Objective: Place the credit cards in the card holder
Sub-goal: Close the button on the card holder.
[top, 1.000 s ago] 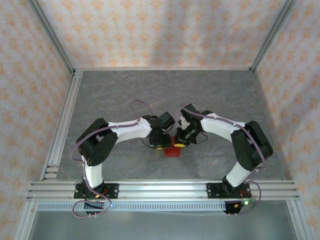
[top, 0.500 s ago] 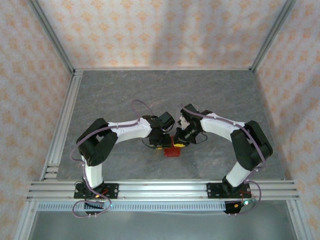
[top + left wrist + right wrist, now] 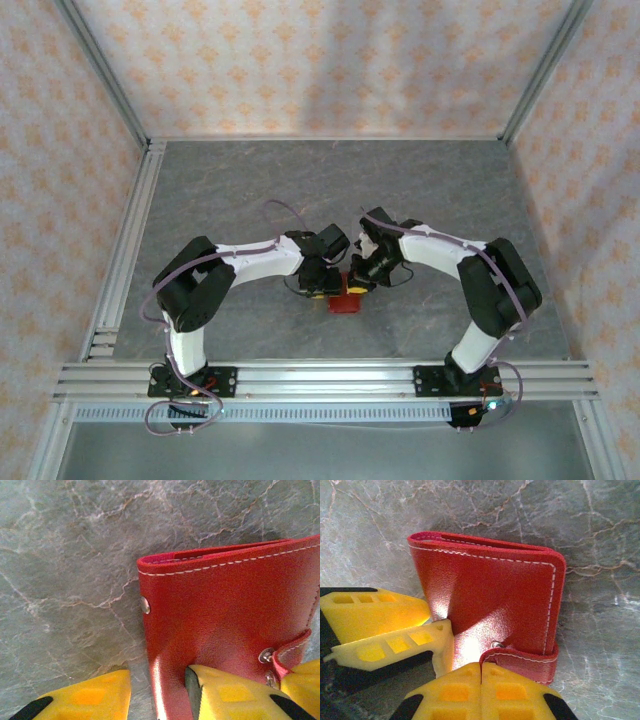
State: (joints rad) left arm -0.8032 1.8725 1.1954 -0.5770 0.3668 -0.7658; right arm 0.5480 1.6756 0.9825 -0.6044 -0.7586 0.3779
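So the card holder (image 3: 346, 303) is lying flat on the grey marbled table (image 3: 250, 190), folded shut with the red cover facing up and white stitching running along its edge. Both arms curl in over it from either side, wrists nearly meeting above it.

The left gripper (image 3: 159, 677) has its jaws apart, straddling one side edge of the card holder. One yellow finger (image 3: 225, 692) sits on the red cover. The other finger (image 3: 95, 697) is off the card holder on the bare table, with a strip of grey between it and the edge, so it isn't clamped on anything.

The right gripper (image 3: 481, 672) is at the snap tab (image 3: 525, 664), which wraps around the card holder's edge next to a small metal stud. Its fingers are pressed tight together, and the tips are right up against the end of the tab. Honestly can't tell if the tab is actually caught between them or just touching.

There's also a thin pale strip peeking out between the red layers on the card holder's far edge.
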